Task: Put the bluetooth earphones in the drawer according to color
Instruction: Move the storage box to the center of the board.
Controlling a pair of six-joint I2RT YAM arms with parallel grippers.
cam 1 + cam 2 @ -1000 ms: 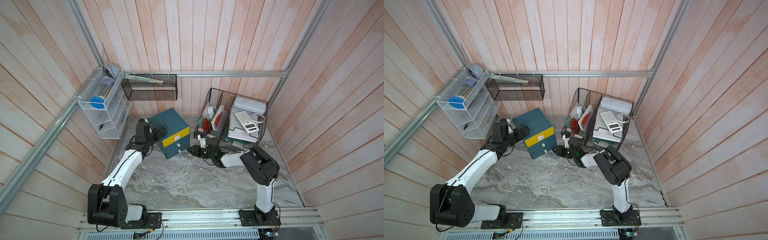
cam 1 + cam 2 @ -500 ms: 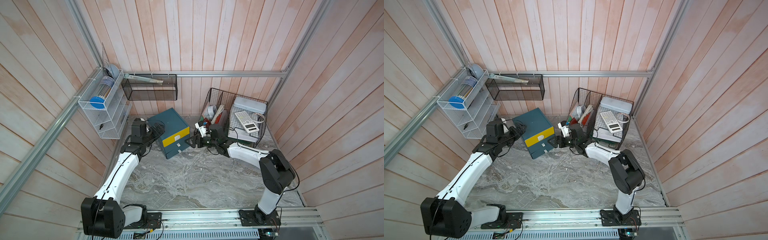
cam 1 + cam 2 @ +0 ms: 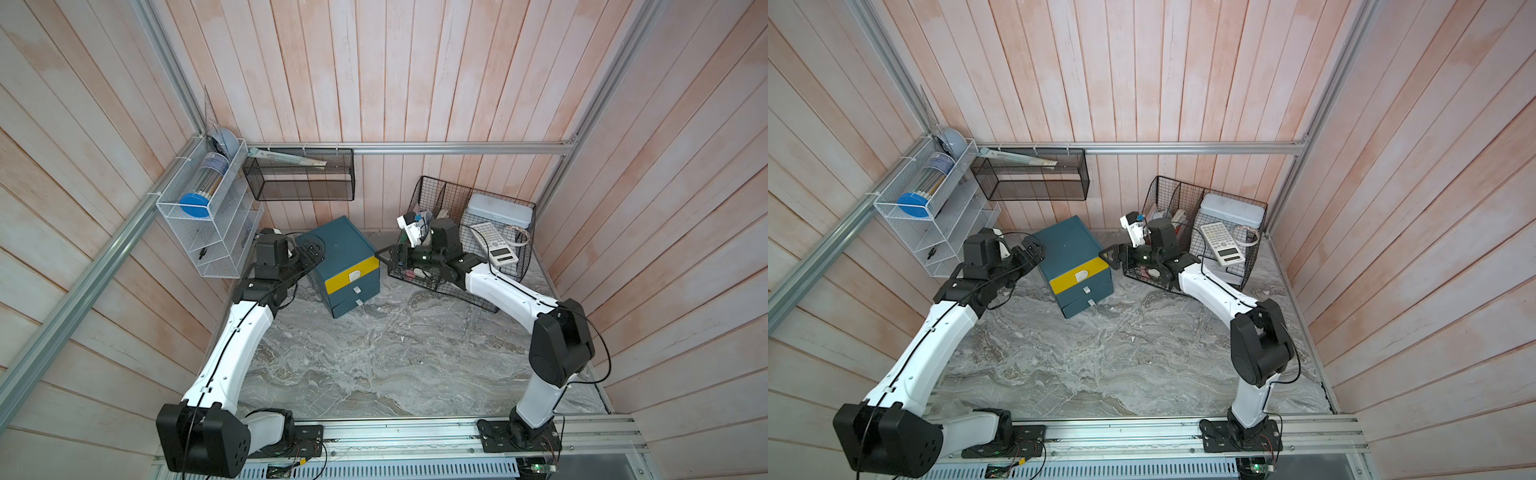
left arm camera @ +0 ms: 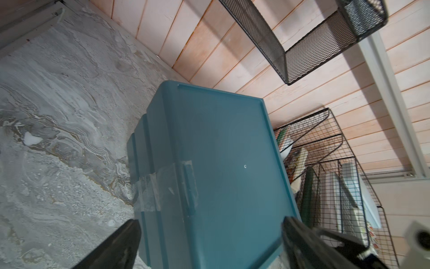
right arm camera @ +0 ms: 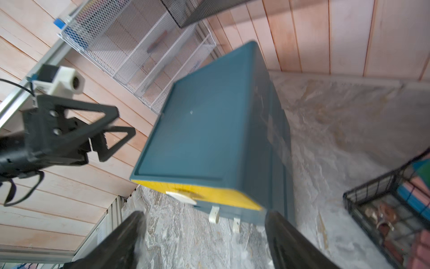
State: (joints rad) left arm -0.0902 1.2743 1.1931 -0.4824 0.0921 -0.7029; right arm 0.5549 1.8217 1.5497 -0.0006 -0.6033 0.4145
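Standing just left of and slightly below the centre of both top views, the drawer [image 3: 338, 253] [image 3: 1071, 249] is set on the marble tabletop [image 3: 374, 353], turned at an angle. Its yellow front [image 3: 352, 274] and the two teal fronts below it are faced toward the lower right of the frame, white tab handles showing.

The left gripper [image 3: 311, 254] is held at the chest's upper-left corner. In the left wrist view its jaws are spread wide, with the teal lid [image 4: 228, 163] seen between the black fingers [image 4: 121, 242]. The right gripper [image 3: 384, 258] is held just beside the right end of the yellow front. It too is opened wide, and nothing is held between its fingers [image 5: 125, 235]; the chest is not touched.

To the right of the chest, a black wire basket [image 3: 517, 266] is stood against the back wall, with a calculator [image 3: 494, 245] laid on it. A pale rounded shape [image 3: 419, 273] is seen low in the basket; it may be one of the bluetooth earphones, but it is too small to tell. A white mesh rack [image 3: 208, 237] and a black mesh shelf [image 3: 299, 185] are hung at the upper left.
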